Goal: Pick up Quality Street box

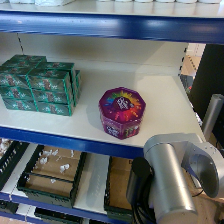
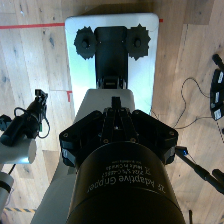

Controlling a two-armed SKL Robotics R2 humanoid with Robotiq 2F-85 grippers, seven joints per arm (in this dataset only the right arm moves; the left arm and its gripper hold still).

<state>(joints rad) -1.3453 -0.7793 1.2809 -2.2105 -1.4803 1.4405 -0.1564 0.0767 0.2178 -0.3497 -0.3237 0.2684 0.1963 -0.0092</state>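
Observation:
The Quality Street box (image 1: 122,112), a purple octagonal tub with a rainbow burst lid, stands on the white shelf (image 1: 165,95) near its front edge, right of centre. My right arm (image 1: 172,177) hangs low at the bottom right, below and in front of the shelf, well apart from the box. In the right wrist view the black gripper (image 2: 116,107) points down at the wooden floor and my white base (image 2: 145,60); the box does not show there. Nothing appears held.
Stacked green rectangular boxes (image 1: 40,85) fill the shelf's left part. A blue beam (image 1: 65,140) edges the shelf front, another (image 1: 110,25) runs above. Black crates (image 1: 50,172) sit on the lower level. Cables (image 2: 200,100) and a black device (image 2: 25,125) lie on the floor.

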